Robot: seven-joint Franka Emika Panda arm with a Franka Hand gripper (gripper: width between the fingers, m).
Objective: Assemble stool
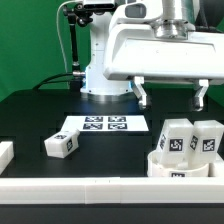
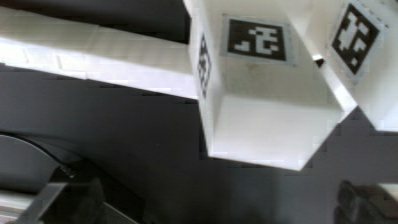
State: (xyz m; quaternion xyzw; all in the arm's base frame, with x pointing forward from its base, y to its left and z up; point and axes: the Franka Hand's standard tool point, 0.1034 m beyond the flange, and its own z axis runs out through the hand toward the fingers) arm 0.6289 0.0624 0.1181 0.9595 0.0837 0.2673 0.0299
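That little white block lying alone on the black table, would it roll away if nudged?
Probably not: the leg looks blocky with flat faces, so it should slide rather than roll. It looks like rigid plastic, likely light.

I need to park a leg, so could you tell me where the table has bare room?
Bare black table lies between the lying leg and the seat, in front of the marker board. The exterior view's right is crowded: seat, two upright legs, gripper above.
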